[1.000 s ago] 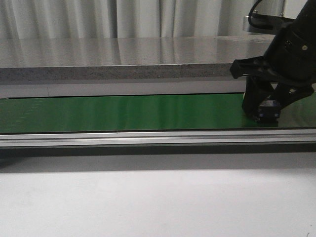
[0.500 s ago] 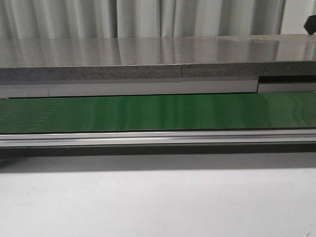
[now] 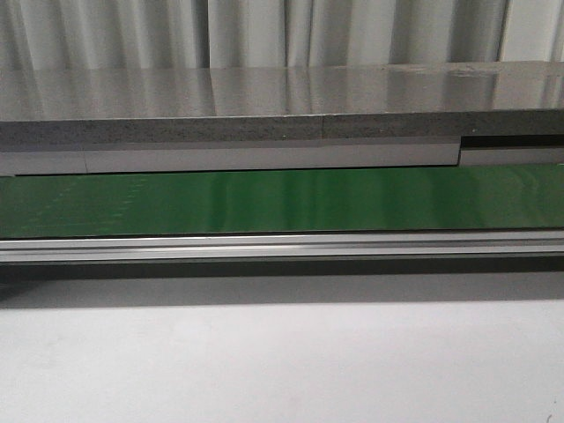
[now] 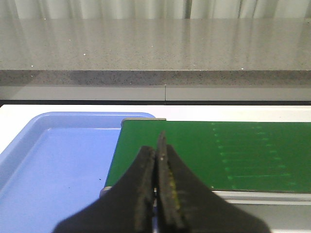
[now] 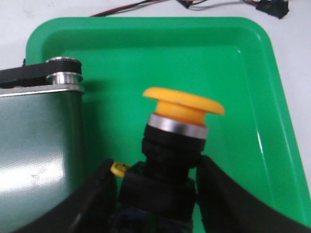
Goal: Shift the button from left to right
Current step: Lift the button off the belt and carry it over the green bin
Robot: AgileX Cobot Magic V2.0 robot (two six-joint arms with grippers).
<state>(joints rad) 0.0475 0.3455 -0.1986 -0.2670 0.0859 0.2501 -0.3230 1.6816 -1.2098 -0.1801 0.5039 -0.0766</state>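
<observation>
In the right wrist view the button [image 5: 181, 108], a yellow mushroom cap on a black blocky body, stands between the fingers of my right gripper [image 5: 156, 169]. The gripper is shut on the black body and holds the button over the green tray [image 5: 243, 63]. My left gripper [image 4: 158, 148] is shut and empty, hovering over the left end of the green conveyor belt [image 4: 233, 150]. Neither gripper nor the button shows in the front view.
The green belt [image 3: 282, 201] runs across the front view with an aluminium rail [image 3: 282, 247] before it and a grey counter [image 3: 264, 97] behind. A blue tray [image 4: 58, 160] lies by the belt's left end. The belt's end roller [image 5: 63, 77] borders the green tray. Cables [image 5: 218, 4] lie beyond the tray.
In the front view my right arm held the button at the belt's right end earlier. It has since moved off to the right, out of that view.
</observation>
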